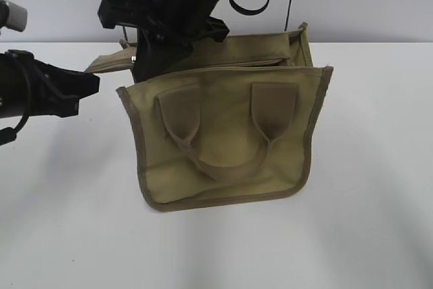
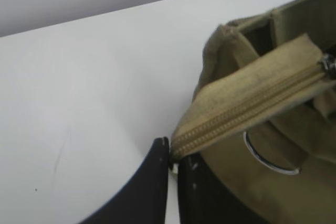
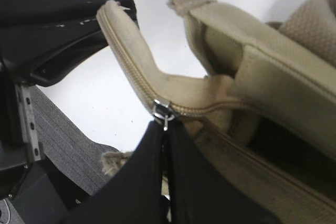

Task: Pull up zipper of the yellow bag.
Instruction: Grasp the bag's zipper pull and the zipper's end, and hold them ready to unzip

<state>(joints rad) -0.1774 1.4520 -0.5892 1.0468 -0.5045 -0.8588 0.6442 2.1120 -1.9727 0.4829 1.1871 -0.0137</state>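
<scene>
While the yellow bag (image 1: 226, 143) stands on the white counter (image 1: 352, 235), the left fingers (image 2: 157, 182) pinch the free end of its zipper (image 2: 247, 109), and the right fingers (image 3: 152, 182) close on the metal pull tab (image 3: 164, 113)
</scene>
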